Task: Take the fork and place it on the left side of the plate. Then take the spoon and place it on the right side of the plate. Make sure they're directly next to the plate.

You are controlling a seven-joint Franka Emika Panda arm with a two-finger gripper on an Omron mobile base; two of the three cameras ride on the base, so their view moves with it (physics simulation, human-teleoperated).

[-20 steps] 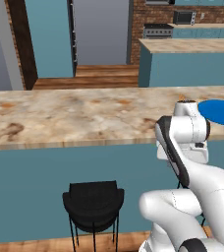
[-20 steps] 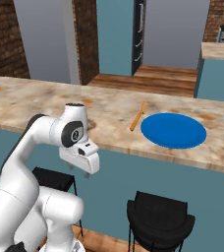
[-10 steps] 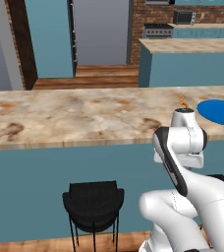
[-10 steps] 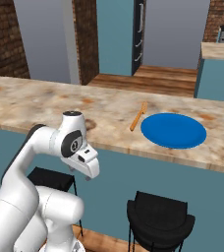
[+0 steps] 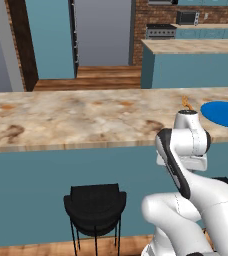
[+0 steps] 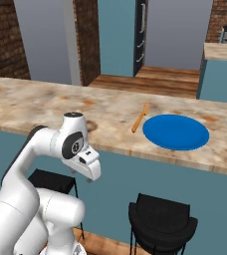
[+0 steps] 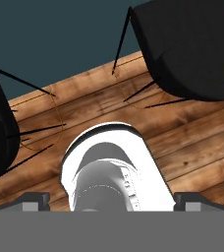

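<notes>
The bright blue plate (image 6: 176, 131) lies flat on the marble counter (image 6: 46, 107), towards its right end; it is also at the right edge of the left base view (image 5: 222, 114). The slim orange fork (image 6: 140, 117) lies on the counter just left of the plate, close to its rim (image 5: 187, 102). The spoon is out of view. My gripper (image 6: 89, 178) hangs below the counter's front edge, well left of the plate, pointing down at the floor. In the hand view its fingertips (image 7: 33, 200) stand far apart, and the gripper (image 7: 112, 199) is open and holds nothing.
Black stools (image 6: 160, 224) (image 5: 95, 207) stand on the wooden floor against the teal counter front, under and beside the hand. A second counter (image 5: 186, 47) lies behind the first, across an aisle.
The wrist has turned and the hand has sunk a little in front of the counter. The jaws have stayed open. Plate and fork have not moved.
</notes>
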